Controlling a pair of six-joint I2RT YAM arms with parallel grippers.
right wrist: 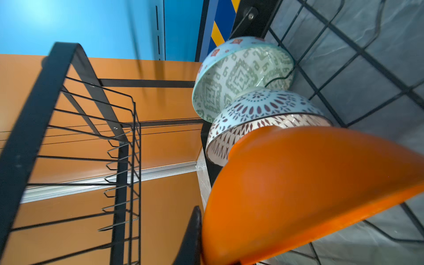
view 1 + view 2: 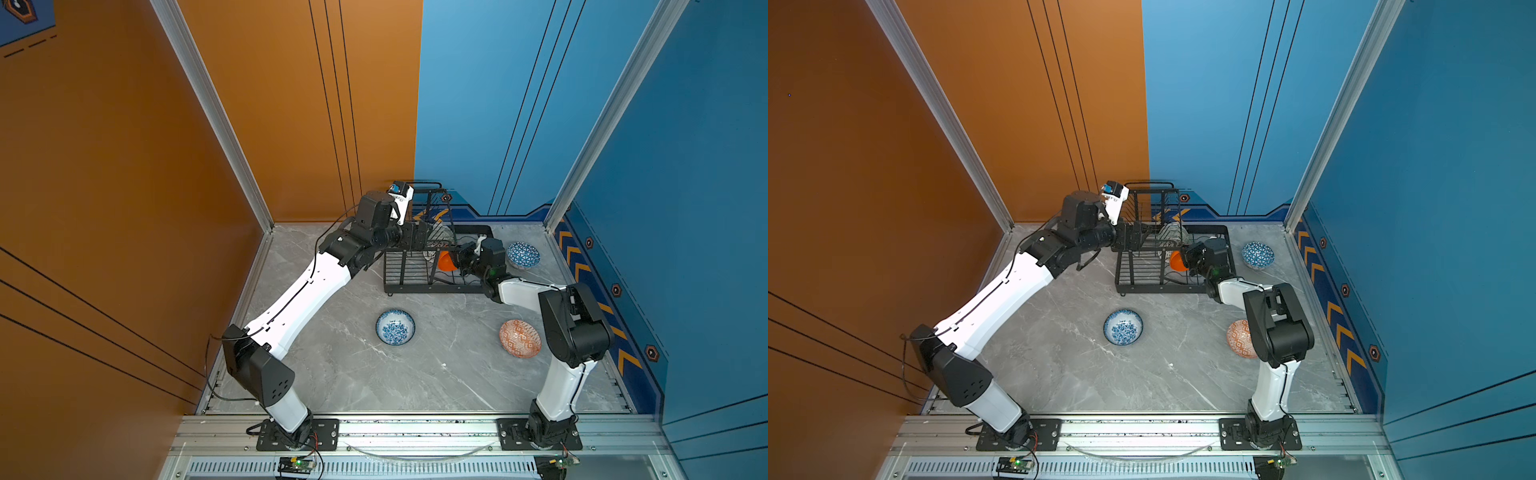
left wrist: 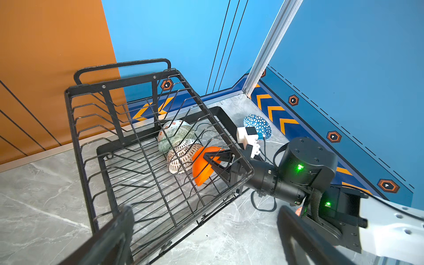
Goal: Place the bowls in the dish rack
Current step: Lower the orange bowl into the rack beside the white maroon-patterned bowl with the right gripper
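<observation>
Dish rack: right gripper reaches inside it, low down. It's clamped on the rim of the orange bowl, which is plain, glossy and tipped on edge, probably so it stands in the wires. Lattice bowl sits just past the fingertips, pale-green bowl beyond that. Blue-triangle bowl is beside that gripper's wrist. Blue-floral bowl and orange-red bowl are well in front of it on the worktop. Left gripper is spread wide, empty, likely free for the next pick.

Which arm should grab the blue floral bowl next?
Left, probably: the left gripper is open and empty, while the right gripper is shut on the orange bowl at the dish rack.
</observation>
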